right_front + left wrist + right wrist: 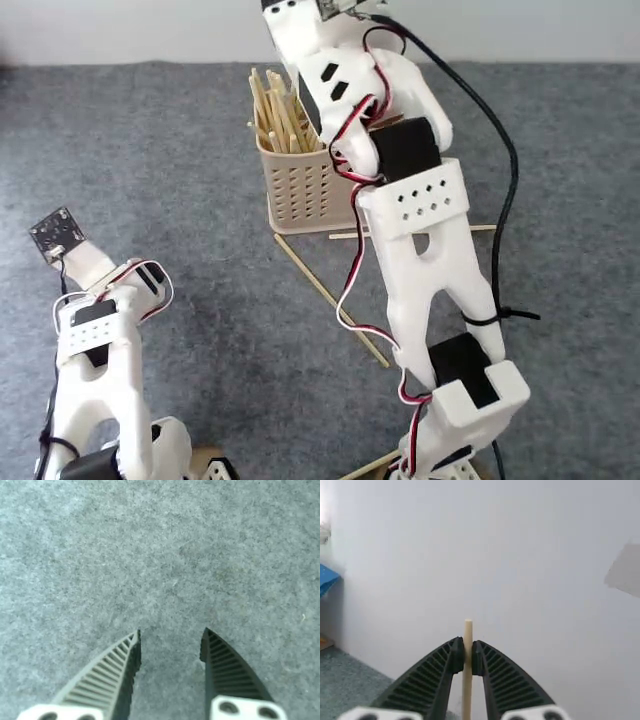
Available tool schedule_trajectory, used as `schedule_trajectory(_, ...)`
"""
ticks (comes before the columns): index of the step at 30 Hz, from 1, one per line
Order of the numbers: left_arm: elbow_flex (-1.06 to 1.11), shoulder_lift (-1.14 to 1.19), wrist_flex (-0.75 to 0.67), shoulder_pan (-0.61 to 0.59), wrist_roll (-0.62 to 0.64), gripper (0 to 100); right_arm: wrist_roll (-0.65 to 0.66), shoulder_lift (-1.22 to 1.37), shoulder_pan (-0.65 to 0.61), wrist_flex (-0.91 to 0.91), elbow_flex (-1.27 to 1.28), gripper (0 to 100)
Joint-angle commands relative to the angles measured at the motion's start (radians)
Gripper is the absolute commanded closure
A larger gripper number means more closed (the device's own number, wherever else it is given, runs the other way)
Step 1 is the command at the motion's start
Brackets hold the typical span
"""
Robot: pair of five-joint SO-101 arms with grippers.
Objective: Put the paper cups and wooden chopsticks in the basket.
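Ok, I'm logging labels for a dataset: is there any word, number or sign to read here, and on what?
None can be read. The basket, its chopsticks and the chopstick in the right gripper bear no print; the small board on the left arm is too small to tell.

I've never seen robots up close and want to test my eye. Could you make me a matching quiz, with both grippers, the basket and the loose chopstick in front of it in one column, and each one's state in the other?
Things:
1. left gripper
2. right gripper
3. basket
4. loose chopstick in front of the basket

States:
A. lies flat on the grey carpet
B. shut on a single chopstick
C. open above bare carpet
D. holds a bunch of chopsticks standing on end

Pairs: 1-C, 2-B, 3-D, 4-A.
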Motion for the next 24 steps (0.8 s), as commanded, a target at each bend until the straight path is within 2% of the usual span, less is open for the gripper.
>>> schedule_trajectory(1,-0.025,-0.028,-0.018,-0.003,-0.011,81,-0.011,-0.067,0.004,-0.030,-0.040,99.1)
schedule_trajectory(6,-0.025,-0.028,-0.018,-0.003,-0.011,81,-0.012,-0.061,0.007,-0.004,-0.034,99.1)
schedule_trajectory(13,-0.025,-0.028,-0.018,-0.003,-0.011,81,-0.014,-0.007,0.008,0.143,-0.031,98.7)
schedule_trajectory(17,-0.025,-0.028,-0.018,-0.003,-0.011,81,-0.021,-0.002,0.005,0.197,-0.032,87.7)
schedule_trajectory(20,-0.025,-0.028,-0.018,-0.003,-0.011,81,-0.106,-0.004,0.008,0.214,-0.037,78.9)
schedule_trajectory(24,-0.025,-0.028,-0.018,-0.003,-0.011,81,-0.138,-0.012,0.010,0.217,-0.037,77.5)
